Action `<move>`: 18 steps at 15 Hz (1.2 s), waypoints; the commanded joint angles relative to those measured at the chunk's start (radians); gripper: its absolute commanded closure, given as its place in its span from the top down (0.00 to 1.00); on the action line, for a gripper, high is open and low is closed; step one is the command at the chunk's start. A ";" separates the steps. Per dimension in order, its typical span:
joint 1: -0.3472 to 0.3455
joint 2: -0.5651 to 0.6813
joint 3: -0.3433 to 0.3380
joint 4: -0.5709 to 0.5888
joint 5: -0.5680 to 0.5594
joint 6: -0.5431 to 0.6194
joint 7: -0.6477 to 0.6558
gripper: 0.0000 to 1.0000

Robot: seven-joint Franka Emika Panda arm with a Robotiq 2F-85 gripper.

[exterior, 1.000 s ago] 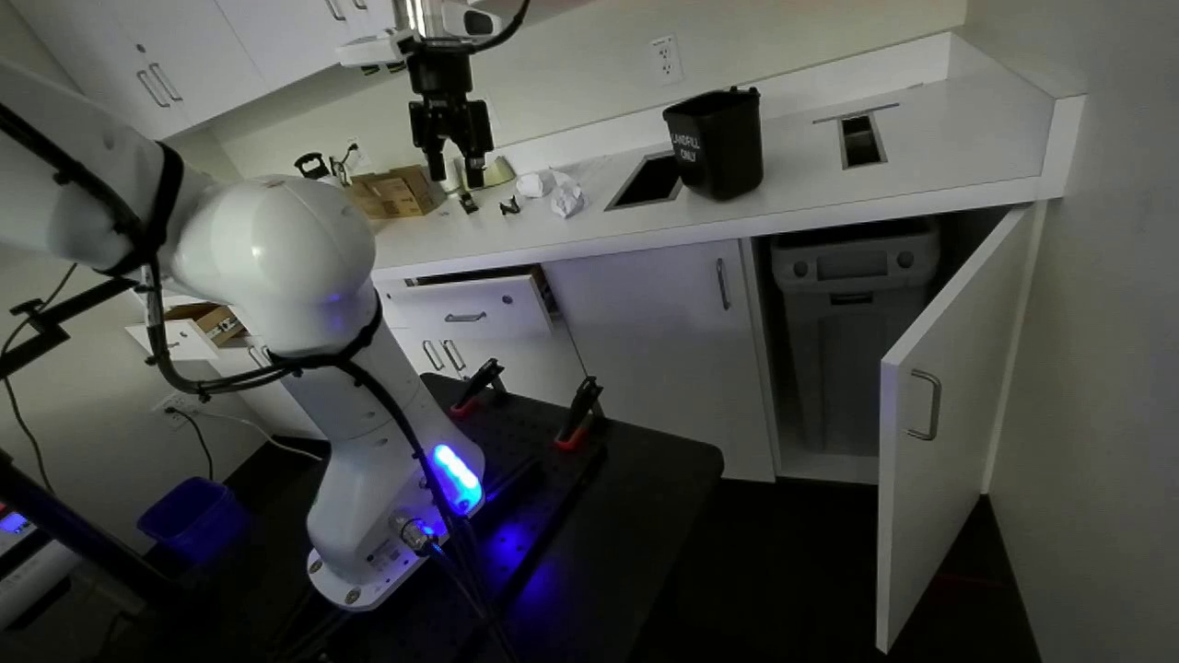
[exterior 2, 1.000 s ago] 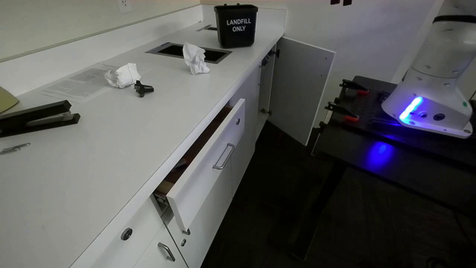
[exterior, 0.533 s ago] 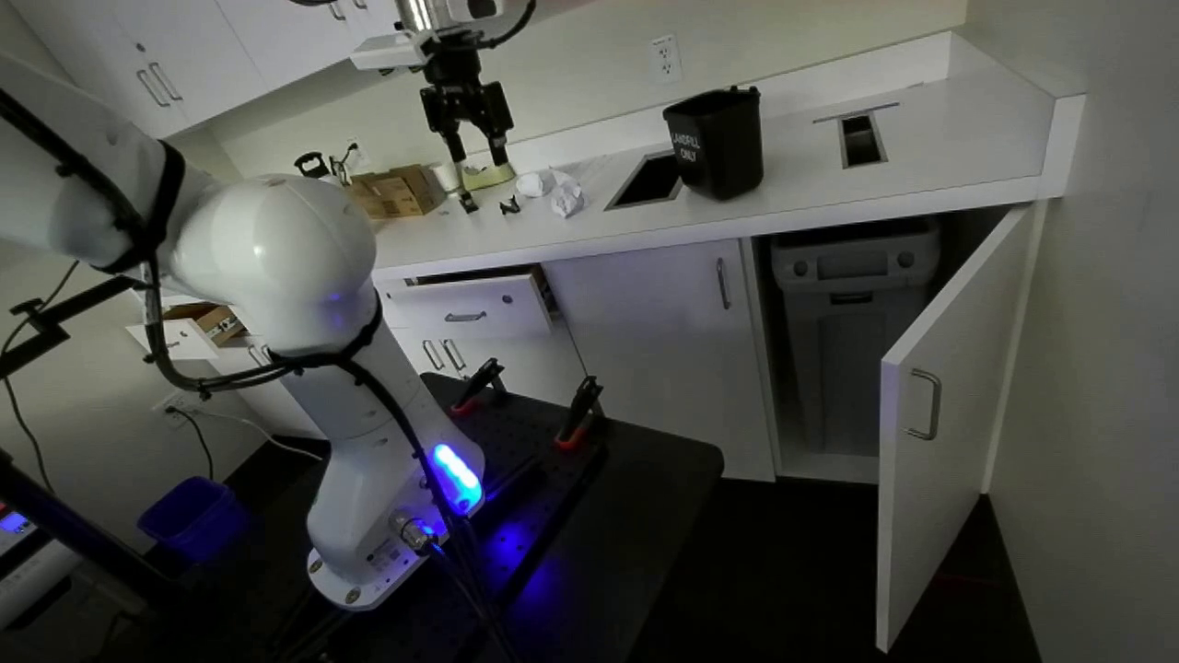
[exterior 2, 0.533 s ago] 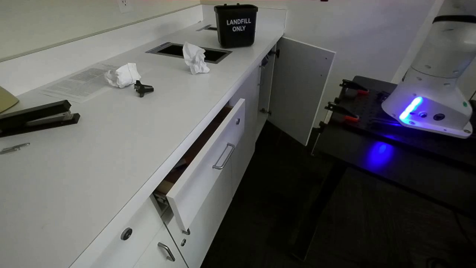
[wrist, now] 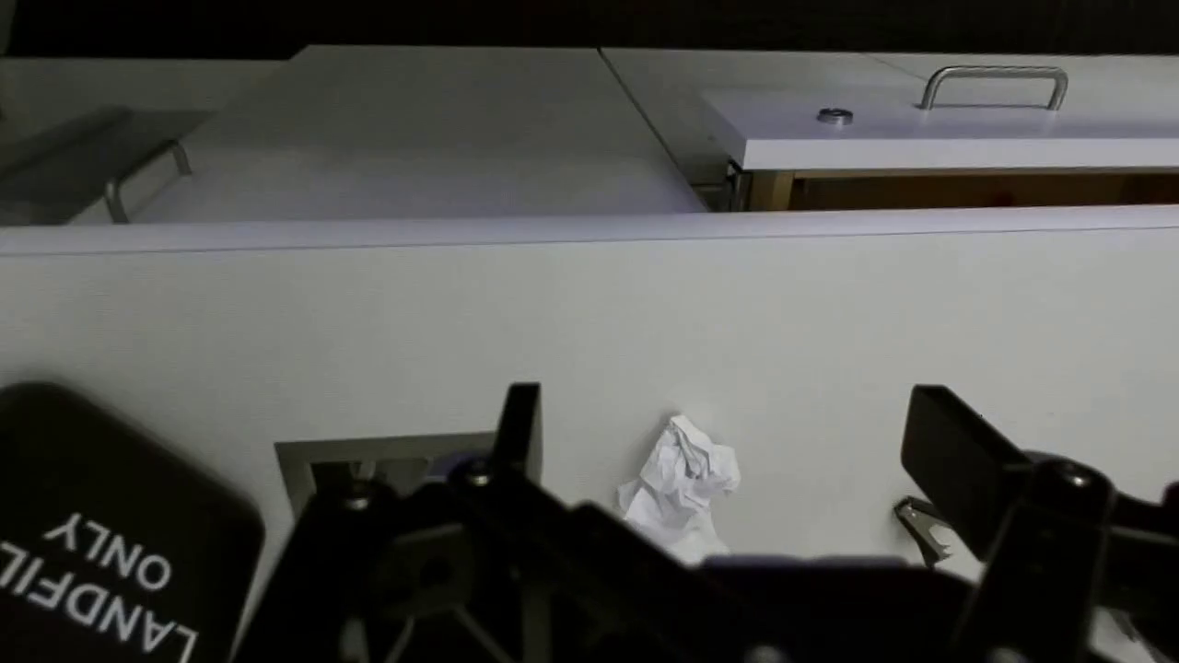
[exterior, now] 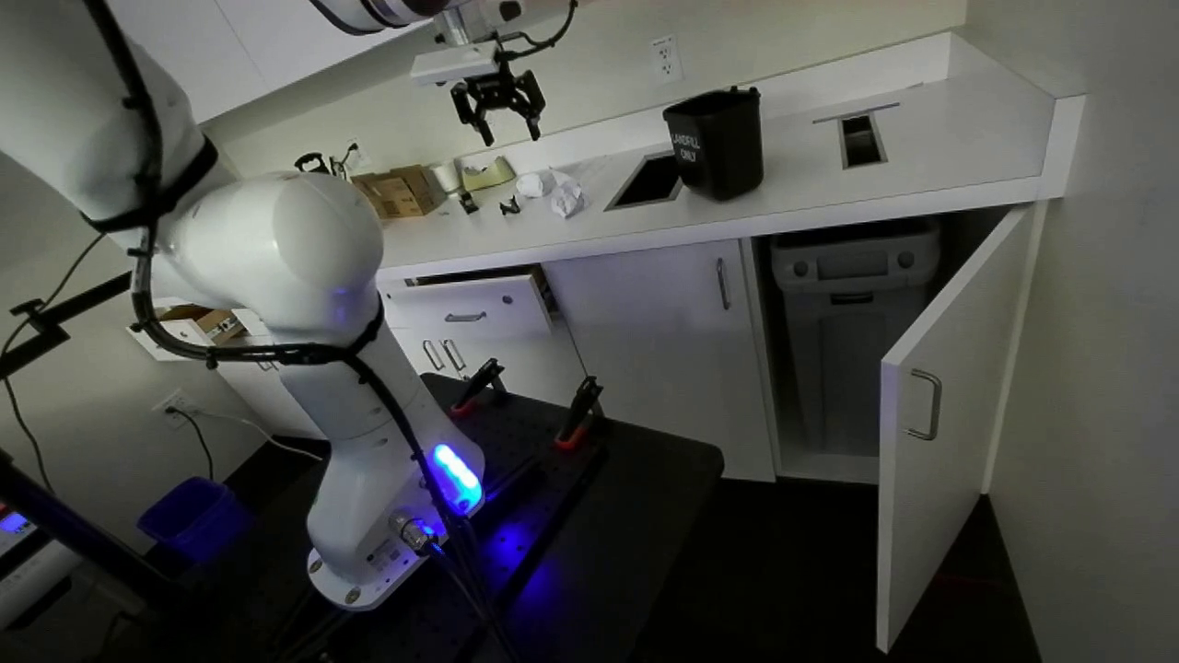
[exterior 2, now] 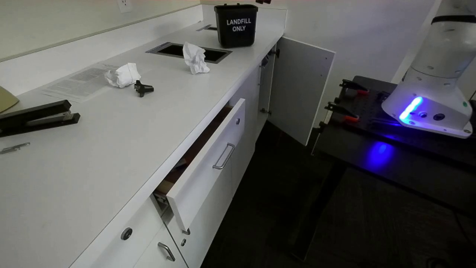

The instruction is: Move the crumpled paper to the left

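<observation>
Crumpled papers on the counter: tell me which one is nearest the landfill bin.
It is the crumpled paper beside the rectangular cutout; the other wad lies farther from the black LANDFILL ONLY bin, next to a small black tool.

You have open surface (exterior 2: 160,111) forward of the front paper (exterior 2: 195,59); bin (exterior 2: 236,29) obstructs one side, staple remover (exterior 2: 142,89) the other; below, the drawer (exterior 2: 206,175) projects.
</observation>
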 commanded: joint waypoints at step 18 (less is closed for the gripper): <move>-0.053 0.623 0.066 0.490 0.005 0.161 -0.072 1.00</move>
